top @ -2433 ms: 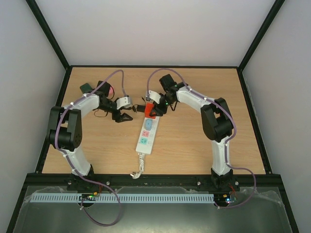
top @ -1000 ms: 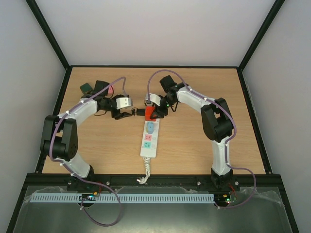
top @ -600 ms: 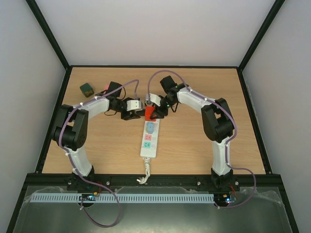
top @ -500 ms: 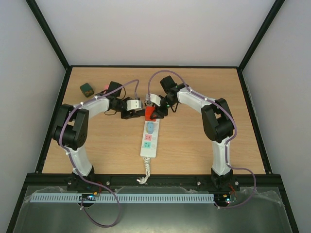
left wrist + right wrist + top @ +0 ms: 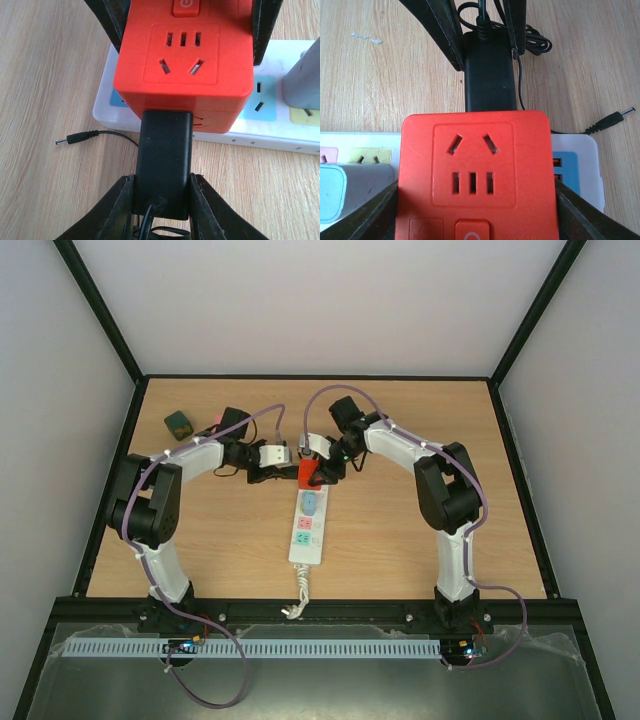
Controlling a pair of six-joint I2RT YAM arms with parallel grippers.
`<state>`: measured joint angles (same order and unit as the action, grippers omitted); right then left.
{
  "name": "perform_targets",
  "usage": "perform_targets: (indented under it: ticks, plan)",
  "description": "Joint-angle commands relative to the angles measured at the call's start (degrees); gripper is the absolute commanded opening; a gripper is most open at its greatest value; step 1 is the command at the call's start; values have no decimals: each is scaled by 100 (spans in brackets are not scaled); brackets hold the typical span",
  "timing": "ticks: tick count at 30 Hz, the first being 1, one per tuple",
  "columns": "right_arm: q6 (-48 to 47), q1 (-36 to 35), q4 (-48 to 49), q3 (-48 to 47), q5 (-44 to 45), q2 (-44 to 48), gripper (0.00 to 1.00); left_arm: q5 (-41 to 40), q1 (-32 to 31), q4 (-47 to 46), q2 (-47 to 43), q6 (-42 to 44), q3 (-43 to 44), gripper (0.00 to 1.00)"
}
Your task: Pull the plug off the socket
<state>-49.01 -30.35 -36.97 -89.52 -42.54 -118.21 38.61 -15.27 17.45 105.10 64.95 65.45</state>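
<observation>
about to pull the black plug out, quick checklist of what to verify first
1. Left jaws pressed on both sides of the black plug: ok.
2. Right jaws bracing the red adapter cube on both sides: ok.
3. Plug seated in the cube's side, no gap showing: ok.
4. Loose cord tip lying free on the table, not caught under anything: ok.
5. Cube firmly seated on the white power strip: cannot tell.
6. Strip itself held down: not ok, neither jaws grip it.

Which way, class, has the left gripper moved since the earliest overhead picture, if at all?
Yes: the left gripper has shifted right, away from the table's left edge, up to the red adapter.
</observation>
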Motion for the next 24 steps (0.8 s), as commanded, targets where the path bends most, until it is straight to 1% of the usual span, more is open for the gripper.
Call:
perform_targets:
  ticks: [1, 7, 24]
  plan:
    - [111, -50, -495, 158, 486, -216, 2, -73, 225, 166, 2, 229, 20, 20]
    - [193, -50, -708, 11, 740, -378, 2, -150, 359, 275, -16, 389, 30, 17]
    - [408, -41, -724, -77, 981, -448, 2, -301, 860, 512, 11, 788, 3, 15]
